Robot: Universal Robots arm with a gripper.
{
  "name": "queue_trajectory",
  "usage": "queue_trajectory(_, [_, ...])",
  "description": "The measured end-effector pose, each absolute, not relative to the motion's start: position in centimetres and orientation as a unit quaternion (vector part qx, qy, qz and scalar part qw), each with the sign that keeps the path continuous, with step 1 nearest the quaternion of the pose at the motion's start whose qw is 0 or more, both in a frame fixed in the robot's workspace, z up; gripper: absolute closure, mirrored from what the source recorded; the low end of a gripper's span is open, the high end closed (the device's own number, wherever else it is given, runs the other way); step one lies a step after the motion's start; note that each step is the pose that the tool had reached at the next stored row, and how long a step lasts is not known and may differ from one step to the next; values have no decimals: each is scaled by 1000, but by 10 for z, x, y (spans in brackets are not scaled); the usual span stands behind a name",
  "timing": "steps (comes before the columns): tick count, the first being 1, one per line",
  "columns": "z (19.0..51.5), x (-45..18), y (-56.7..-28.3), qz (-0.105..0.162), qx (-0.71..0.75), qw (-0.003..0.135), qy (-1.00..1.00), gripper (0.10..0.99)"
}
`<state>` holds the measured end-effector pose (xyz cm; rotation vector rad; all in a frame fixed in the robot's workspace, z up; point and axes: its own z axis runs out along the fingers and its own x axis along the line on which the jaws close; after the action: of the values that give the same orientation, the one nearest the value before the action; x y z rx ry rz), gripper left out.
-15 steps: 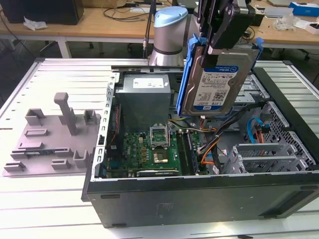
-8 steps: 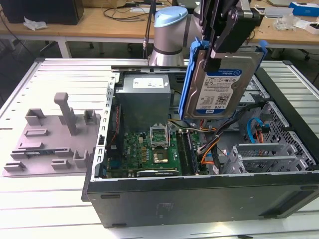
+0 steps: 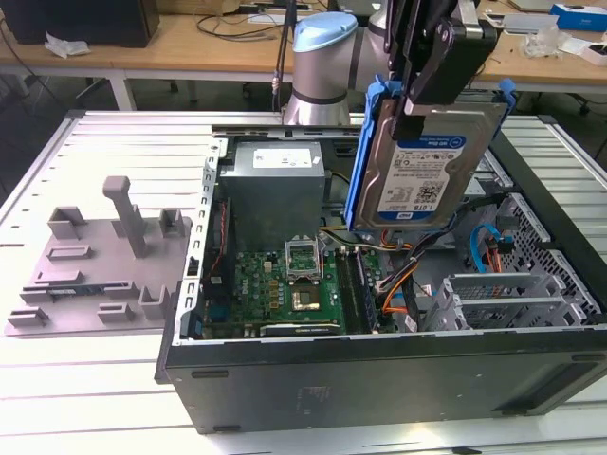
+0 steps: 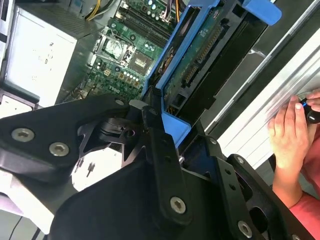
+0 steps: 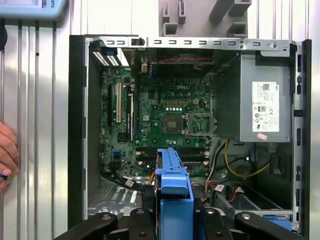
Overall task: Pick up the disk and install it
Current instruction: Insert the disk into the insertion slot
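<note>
The disk (image 3: pixel 427 166), a silver hard drive with a white-and-blue label in a bright blue carrier frame, hangs on edge above the open computer case (image 3: pixel 379 360). My gripper (image 3: pixel 432 71) is shut on its upper end from above. In the second wrist view the black fingers (image 4: pixel 160 150) clamp the blue frame (image 4: pixel 172 125), with the disk's circuit-board underside (image 4: pixel 205 55) facing sideways toward the camera. In the first wrist view the disk's blue edge (image 5: pixel 172 195) sits over the case's drive-bay side.
The case holds a green motherboard (image 3: pixel 285 280), a grey power supply (image 3: pixel 275 185), loose cables and a metal drive cage (image 3: pixel 512 294). A grey fixture (image 3: pixel 95 261) with upright posts lies at the exterior view's left. A person's hand (image 4: pixel 290 130) rests on the table beside the case.
</note>
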<state>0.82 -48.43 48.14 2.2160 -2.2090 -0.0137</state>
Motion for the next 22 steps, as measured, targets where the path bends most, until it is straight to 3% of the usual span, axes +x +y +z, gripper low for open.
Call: queue_trajectory(22, [481,19,-523,-2,696,4,-718,718])
